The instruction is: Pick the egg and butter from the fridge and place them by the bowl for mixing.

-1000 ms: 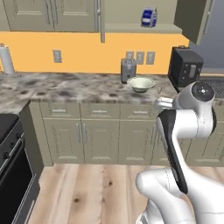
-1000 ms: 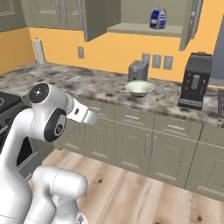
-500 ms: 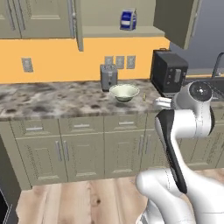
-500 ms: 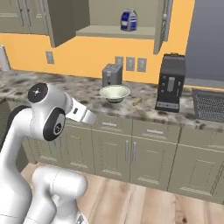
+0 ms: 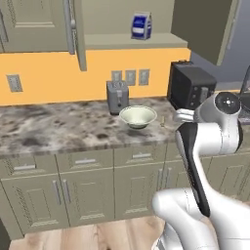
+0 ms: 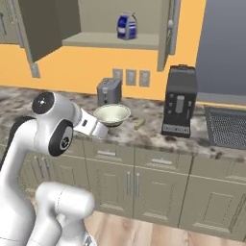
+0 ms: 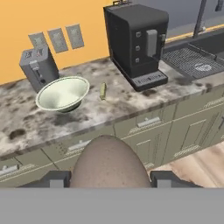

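We had the egg [image 7: 110, 162] clamped between the gripper [image 7: 109, 179] fingers, big and close at 6 o'clock in the hand view. On the counter [image 7: 109, 111] the bowl [image 7: 62, 93] sat at 10 o'clock, the butter [image 7: 103, 90] just beside it at its 3 o'clock, apart from it. The toaster [image 7: 38, 68] stood behind the bowl and the coffee machine [image 7: 136, 41] at 1 o'clock

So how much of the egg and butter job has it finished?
The butter already lies on the counter beside the bowl, so that half looks done. The egg sits between the fingers of the gripper, away from the counter. What's left is setting it down by the bowl.
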